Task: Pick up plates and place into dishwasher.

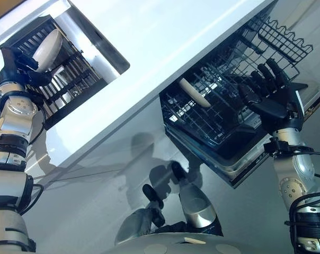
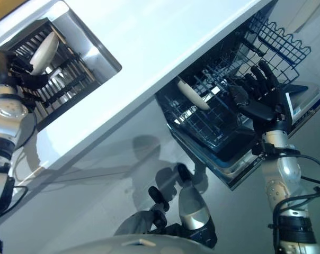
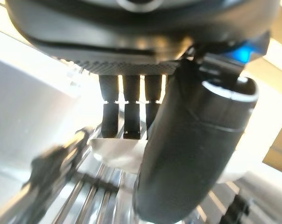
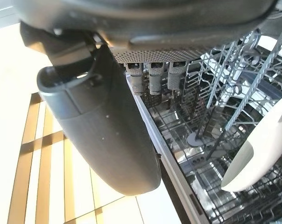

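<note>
One plate (image 2: 192, 94) already racked in dishwasher (image 1: 239, 159), second plate (image 1: 46, 49) pinched by left hand (image 1: 23, 67) at sink rack (image 1: 70, 90), right hand (image 1: 271, 98) splayed, holding nothing.

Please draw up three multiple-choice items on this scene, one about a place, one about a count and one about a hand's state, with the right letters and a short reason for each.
1. Where is the plate that the left hand grips?
A. In the black rack set in the sink
B. On the floor
C. On the open dishwasher door

2. How many plates stand in the dishwasher rack?
A. None
B. One
C. Three

3. What is the right hand doing?
A. Pinching a plate
B. Fingers spread open, holding nothing
C. Curled into a fist

Answers: 1 A, the plate stands among the sink rack's bars with the left hand's fingers and thumb on its edge. 2 B, a single white plate sits between the tines. 3 B, its straight fingers hover over the dishwasher rack.
</note>
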Available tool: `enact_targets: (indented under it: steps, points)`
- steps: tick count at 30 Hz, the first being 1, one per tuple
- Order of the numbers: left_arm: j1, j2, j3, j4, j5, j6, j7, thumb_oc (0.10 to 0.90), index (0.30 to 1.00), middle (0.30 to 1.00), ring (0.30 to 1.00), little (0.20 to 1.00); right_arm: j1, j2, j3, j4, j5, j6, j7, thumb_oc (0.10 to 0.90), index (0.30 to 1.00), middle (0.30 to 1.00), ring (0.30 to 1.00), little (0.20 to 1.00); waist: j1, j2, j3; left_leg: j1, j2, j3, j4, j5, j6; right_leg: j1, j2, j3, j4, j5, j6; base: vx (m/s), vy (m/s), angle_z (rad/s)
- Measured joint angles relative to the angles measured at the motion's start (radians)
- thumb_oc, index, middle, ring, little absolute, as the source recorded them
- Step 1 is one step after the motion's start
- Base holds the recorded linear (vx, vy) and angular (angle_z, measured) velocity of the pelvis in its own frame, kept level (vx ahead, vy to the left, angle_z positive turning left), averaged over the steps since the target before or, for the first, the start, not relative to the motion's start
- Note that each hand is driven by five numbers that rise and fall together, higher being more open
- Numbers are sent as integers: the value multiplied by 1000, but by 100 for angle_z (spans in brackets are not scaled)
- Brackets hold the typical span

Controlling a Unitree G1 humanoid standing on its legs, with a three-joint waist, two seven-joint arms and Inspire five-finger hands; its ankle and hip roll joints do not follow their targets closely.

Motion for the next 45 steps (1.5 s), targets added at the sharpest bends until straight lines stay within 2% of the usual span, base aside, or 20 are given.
enact_targets:
  steps: [6,10,19,27,32,37,41,45]
  points:
    - [4,0,0,-5,4,-18,-25,100,300,300,300,200,18,41,-1,0,-1,4,17,800,900,900,900,900,-1,2,-9,11,1,-5,0,0,0,12,-3,-4,3,0,0,-16,1,2]
    - [45,0,4,-23,5,-46,-36,100,300,300,300,200,38,55,-3,0,0,9,22,800,900,900,900,900,-1,4,-43,10,3,-7,0,0,0,12,-6,-6,2,0,-1,-51,10,1]
    - [101,0,7,-27,24,-57,-44,100,300,300,300,200,52,59,-8,0,0,12,42,800,900,900,900,900,-2,5,-141,10,6,-19,-5,-4,-6,17,-5,-14,0,-3,0,-7,6,2]
    - [127,0,11,-34,27,-119,-44,100,300,300,300,200,70,55,-15,0,-4,8,44,800,900,900,900,900,0,12,-167,13,3,-27,-5,-2,-5,23,-10,-17,0,-5,2,-44,7,3]
    - [139,0,11,-77,46,-158,-51,100,300,300,300,200,70,43,-49,0,-43,-37,40,800,900,900,900,900,4,13,-171,9,1,-30,-5,-2,-4,20,-12,-17,0,-5,2,-66,12,1]
    - [139,0,10,-120,56,-185,-55,100,300,300,300,200,38,-27,-49,-1,-122,-104,22,800,900,900,900,900,7,12,-175,8,1,-35,-5,1,0,20,-12,-24,0,-4,1,-70,23,3]
    - [134,0,9,-137,64,-220,-69,100,300,300,300,200,-53,-91,-49,-1,-219,-159,-14,800,900,900,900,900,10,12,-175,10,1,-43,-5,3,3,26,-12,-29,0,-4,1,-48,21,6]
    - [109,-1,-8,-141,63,-225,-83,100,300,300,300,200,-173,-146,-46,-1,-319,-207,-64,800,900,900,900,900,25,12,-175,11,0,-48,-5,4,4,29,-10,-30,0,-5,2,-50,21,3]
